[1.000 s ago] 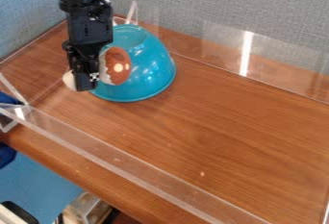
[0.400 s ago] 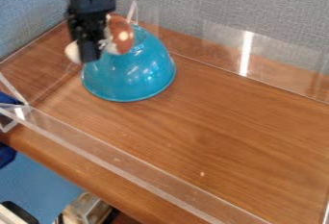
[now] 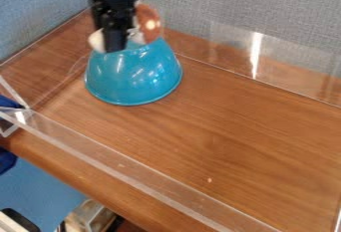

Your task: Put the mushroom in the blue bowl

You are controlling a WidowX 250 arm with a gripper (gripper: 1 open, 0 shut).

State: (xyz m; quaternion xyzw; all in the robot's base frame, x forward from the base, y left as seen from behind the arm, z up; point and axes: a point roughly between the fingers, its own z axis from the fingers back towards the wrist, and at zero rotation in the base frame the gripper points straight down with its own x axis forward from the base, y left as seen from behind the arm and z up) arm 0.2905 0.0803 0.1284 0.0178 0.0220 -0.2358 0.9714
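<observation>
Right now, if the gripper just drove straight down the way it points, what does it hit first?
Probably the blue bowl. The gripper, shut on the mushroom, hangs over the bowl's upper left side. With one view, depth is uncertain; it could pass just behind the bowl onto the table.

The glossy teal blue bowl [image 3: 134,75] rests dome-up on the wooden table. The small mushroom [image 3: 99,39], cream with an orange-brown cap, is raised above the bowl's far edge.

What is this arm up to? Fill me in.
A single black robot gripper, pointing down and closed, holds a small toy mushroom with an orange-brown cap above the large glossy teal-blue plastic bowl. The bowl sits upside down on the brown wooden table, which is fenced by clear acrylic walls. The mushroom is not yet in the bowl.
</observation>
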